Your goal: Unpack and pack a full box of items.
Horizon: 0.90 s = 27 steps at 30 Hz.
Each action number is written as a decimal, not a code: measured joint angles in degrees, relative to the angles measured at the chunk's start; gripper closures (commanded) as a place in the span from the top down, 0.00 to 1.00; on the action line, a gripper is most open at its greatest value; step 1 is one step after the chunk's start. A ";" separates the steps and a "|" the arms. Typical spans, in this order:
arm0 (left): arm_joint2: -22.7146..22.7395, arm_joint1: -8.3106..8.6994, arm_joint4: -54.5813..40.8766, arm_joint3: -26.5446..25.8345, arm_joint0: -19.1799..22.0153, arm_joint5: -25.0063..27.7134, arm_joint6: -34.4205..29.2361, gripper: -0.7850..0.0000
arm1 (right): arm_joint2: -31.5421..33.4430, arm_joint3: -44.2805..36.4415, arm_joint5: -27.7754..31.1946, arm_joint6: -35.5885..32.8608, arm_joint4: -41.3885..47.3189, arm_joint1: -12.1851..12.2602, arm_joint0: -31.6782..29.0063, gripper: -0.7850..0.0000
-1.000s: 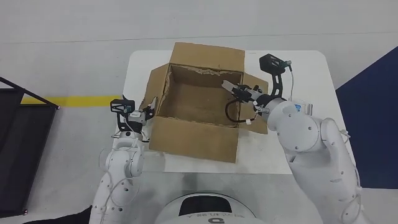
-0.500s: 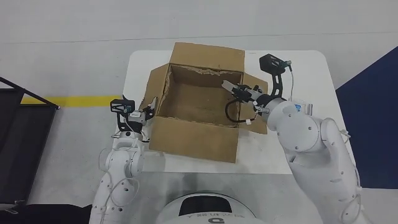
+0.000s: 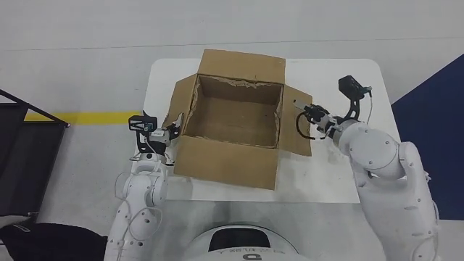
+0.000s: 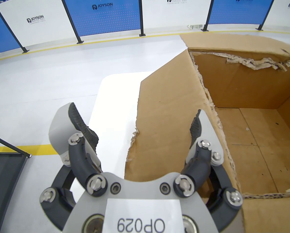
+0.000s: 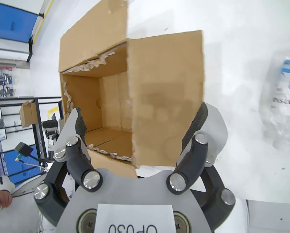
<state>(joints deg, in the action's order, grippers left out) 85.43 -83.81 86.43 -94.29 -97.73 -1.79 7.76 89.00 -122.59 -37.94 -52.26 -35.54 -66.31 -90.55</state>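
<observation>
Box [image 3: 225,161] sits open on the table [image 3: 319,181], apparently empty. Your left gripper [image 4: 135,109] and right gripper [image 5: 140,107] stand spread at its opposite sides, holding nothing. Take the bottle [image 5: 284,103] beside it mid-body, squarely

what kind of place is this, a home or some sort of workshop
Probably an industrial robot test hall, not a home: blue and white partition panels fence off a smooth pale floor with a yellow line, and a white table holds an open cardboard box.
</observation>
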 measured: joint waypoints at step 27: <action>0.00 0.00 0.00 0.00 0.00 0.00 0.00 1.00 | 31.58 16.39 18.32 4.54 12.35 1.23 -17.15 0.49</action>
<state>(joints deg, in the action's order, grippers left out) 85.43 -83.81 86.43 -94.29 -97.73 -1.79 7.76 120.58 -106.20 -19.62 -47.72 -23.18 -65.09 -107.70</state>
